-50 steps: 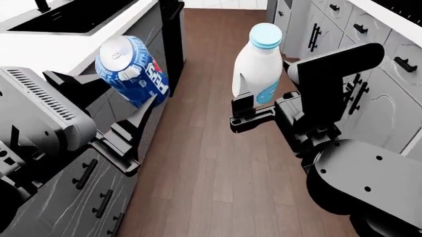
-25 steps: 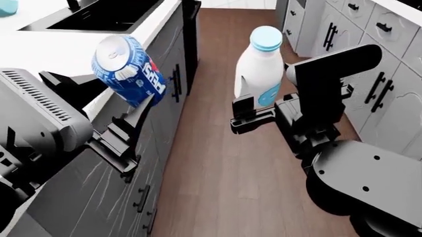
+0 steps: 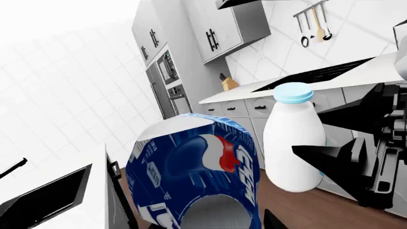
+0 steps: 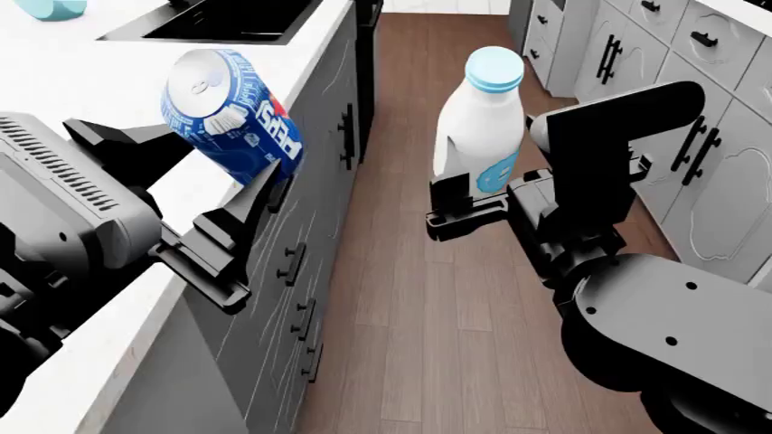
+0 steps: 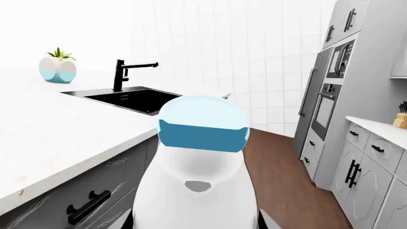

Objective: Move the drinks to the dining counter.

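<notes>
A blue Pepsi can (image 4: pixel 230 113) sits tilted in my left gripper (image 4: pixel 199 172), which is shut on it, above the front edge of the dining counter (image 4: pixel 72 90). The can (image 3: pixel 197 181) covers the lower middle of the left wrist view. The white milk bottle (image 4: pixel 483 127) with its light-blue cap stands upright in my right gripper (image 4: pixel 475 188), shut on its lower body, over the wood floor and right of the counter. In the right wrist view the bottle (image 5: pixel 197 176) blocks the jaws. The counter's black sink (image 4: pixel 230 18) lies beyond the can.
Dark cabinet fronts (image 4: pixel 302 253) drop from the counter's edge to the wood floor (image 4: pixel 410 298). White cabinets (image 4: pixel 688 108) line the aisle's right side. A black faucet (image 5: pixel 124 71) and a potted plant (image 5: pixel 57 69) stand by the sink. A second counter with a cooktop (image 3: pixel 318 76) runs opposite.
The view has shifted toward the dining counter, whose white top now lies under my left arm. The can and the bottle stay gripped as before.
</notes>
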`<state>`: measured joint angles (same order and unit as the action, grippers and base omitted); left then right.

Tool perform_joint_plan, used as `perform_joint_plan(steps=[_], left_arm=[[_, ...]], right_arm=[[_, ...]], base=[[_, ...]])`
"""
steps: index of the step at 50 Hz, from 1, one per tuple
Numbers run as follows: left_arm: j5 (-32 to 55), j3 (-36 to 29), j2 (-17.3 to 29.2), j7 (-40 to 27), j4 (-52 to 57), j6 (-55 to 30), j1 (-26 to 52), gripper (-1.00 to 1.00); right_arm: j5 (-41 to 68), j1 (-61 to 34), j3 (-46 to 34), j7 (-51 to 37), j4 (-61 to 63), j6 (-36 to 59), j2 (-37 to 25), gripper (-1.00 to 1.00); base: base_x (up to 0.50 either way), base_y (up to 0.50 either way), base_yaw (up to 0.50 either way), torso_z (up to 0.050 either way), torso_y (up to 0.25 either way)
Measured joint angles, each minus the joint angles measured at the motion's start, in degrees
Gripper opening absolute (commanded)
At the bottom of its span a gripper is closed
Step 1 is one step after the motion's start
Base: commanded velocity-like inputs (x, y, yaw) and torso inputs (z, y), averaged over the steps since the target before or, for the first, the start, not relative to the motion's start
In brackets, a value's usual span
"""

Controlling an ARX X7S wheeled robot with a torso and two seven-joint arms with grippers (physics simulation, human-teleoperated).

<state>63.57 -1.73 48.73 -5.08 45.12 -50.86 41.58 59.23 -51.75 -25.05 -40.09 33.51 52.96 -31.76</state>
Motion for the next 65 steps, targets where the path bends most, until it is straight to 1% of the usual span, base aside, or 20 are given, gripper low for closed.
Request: perform_joint_plan(steps=[5,12,24,35,46,54,65], left_arm=[[0.09,-0.19,0.50,-0.05,0.12,0.11,-0.46,-1.00],[0.23,-0.37,0.98,-0.13,0.25,0.20,-0.75,-1.00],[1.68,0.18,1.64,-0.85,0.56,0.10,-0.45,-1.00],[4.32,3.36,3.56,-2.15,1.46,0.48,-1.50,-1.00],[5.59,5.03,4.85,-2.93,2.07,0.63,-2.22,-1.00],[8.54,5.34,6.60,-4.19,1.86,-0.71,-0.02,-1.00],[13.82,3.88,8.88,-6.58,0.02,-3.94,7.37,-1.00]], right_arm=[[0.02,0.02,-0.06,-0.03,0.01,-0.05,-0.10,-1.00],[0.27,-0.01,0.10,-0.15,0.20,-0.27,-0.29,-1.00],[1.35,-1.88,0.69,-1.34,0.67,1.10,-0.62,-1.00],[2.66,-3.92,0.47,-2.24,0.86,2.64,-0.20,-1.00],[4.00,-4.80,0.98,-3.29,1.28,3.42,-0.41,-1.00],[9.04,-7.77,3.16,-7.28,2.56,6.71,-1.47,-1.00],[17.88,-15.06,5.58,-14.67,2.78,12.62,-2.74,-1.00]], base=[[-0.24,-0.51,0.00,0.000,0.000],[0.00,0.00,0.00,0.000,0.000],[-0.49,0.20,0.00,0.000,0.000],[-0.52,0.22,0.00,0.000,0.000],[0.00,0.00,0.00,0.000,0.001],[0.00,0.00,0.00,0.000,0.001],[-0.07,0.01,0.00,0.000,0.000]])
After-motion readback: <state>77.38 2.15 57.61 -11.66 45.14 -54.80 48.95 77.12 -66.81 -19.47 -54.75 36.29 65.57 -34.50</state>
